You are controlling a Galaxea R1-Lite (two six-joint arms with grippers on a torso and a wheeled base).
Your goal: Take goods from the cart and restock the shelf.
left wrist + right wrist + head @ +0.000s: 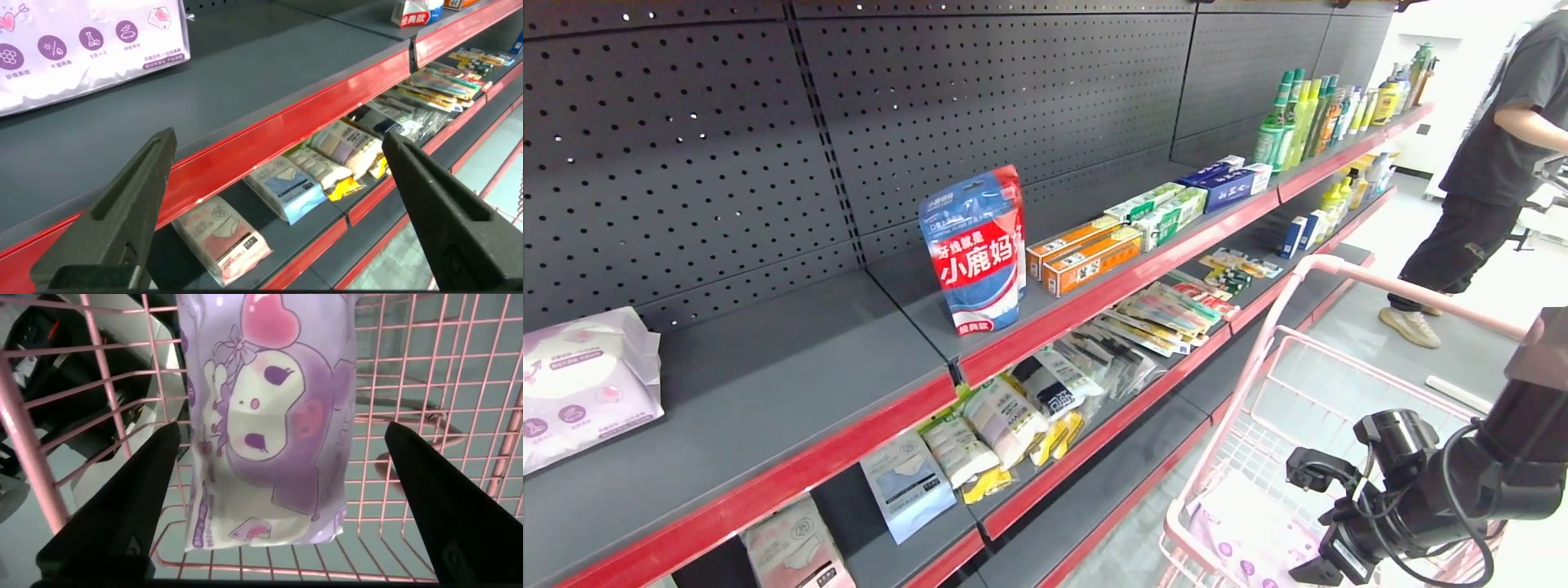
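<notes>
Fingers of right gripper (282,433) spread, purple cartoon-printed soft pack (270,416) between them in pink wire cart (49,482); probably pre-grasp. Left gripper (278,139) fingers spread, empty, facing grey red-edged shelf (245,57).

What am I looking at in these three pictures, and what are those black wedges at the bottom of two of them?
This is a two-armed robot on wheels restocking a shop. The wide picture comes from a camera on its head: a dark shelf with red edges, and a pink cart at the right. The other two come from cameras on its wrists. The black wedges are the fingers of each arm's end effector. The left end effector is open and empty, in front of the shelf. The right end effector is open too, above a purple cartoon pack in the cart, not gripping it. On the shelf are a white and purple pack, a blue and red pouch and some boxes.
</notes>
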